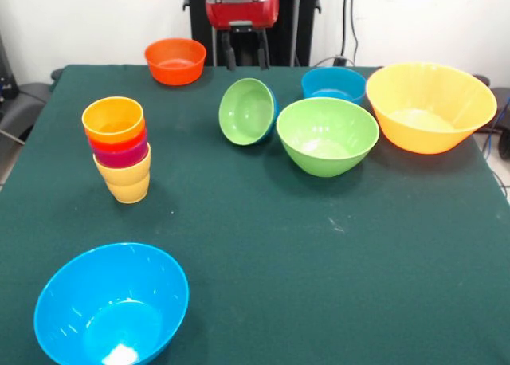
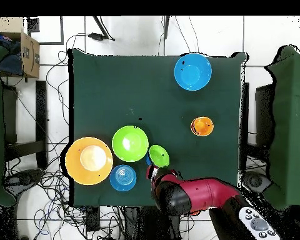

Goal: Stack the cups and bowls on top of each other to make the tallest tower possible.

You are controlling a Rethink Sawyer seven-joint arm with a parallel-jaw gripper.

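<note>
4 cups (image 1: 119, 147) nested upright, orange-yellow on top

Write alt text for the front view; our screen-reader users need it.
A stack of four nested cups, yellow at the base and orange on top, stands on a green table among scattered bowls: large blue, two green, orange-yellow, small blue and orange-red. The gripper hangs at the far edge, jaws empty.
</note>
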